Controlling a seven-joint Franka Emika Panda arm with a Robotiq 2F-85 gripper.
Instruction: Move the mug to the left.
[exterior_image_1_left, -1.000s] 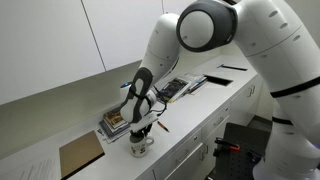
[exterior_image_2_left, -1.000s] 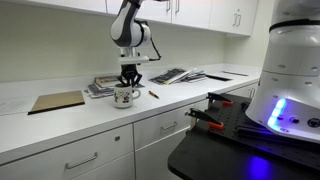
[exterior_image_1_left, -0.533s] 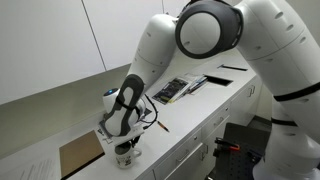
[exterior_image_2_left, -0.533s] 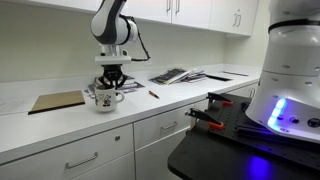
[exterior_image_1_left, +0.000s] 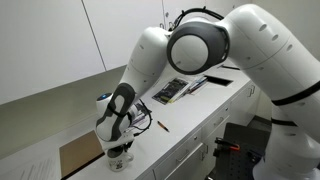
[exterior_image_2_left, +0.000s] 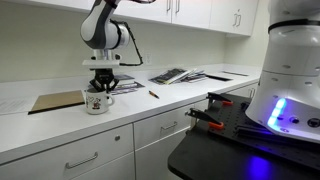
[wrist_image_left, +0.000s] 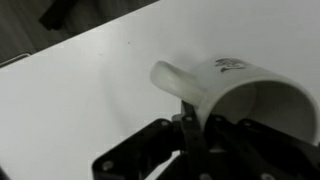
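Observation:
The mug (exterior_image_2_left: 97, 102) is small and white with a dark print on its side. It stands near the front edge of the white counter (exterior_image_2_left: 150, 112), just right of a brown board. My gripper (exterior_image_2_left: 102, 86) comes down onto it from above and is shut on its rim. In an exterior view the mug (exterior_image_1_left: 120, 158) shows under the gripper (exterior_image_1_left: 119, 146), only its top partly hidden. The wrist view shows the mug (wrist_image_left: 240, 95) close up, with its handle pointing left and a finger (wrist_image_left: 190, 125) clamped on the rim.
A brown board (exterior_image_2_left: 56, 101) lies left of the mug. Stacked books (exterior_image_2_left: 122, 84) lie behind it. A pen (exterior_image_2_left: 153, 93) and open magazines (exterior_image_2_left: 170, 75) lie to the right. Wall cabinets hang above. A robot base with a black tray (exterior_image_2_left: 240, 130) stands in front.
My gripper has carried the mug leftward along the counter, from in front of the books to a spot beside the brown board.

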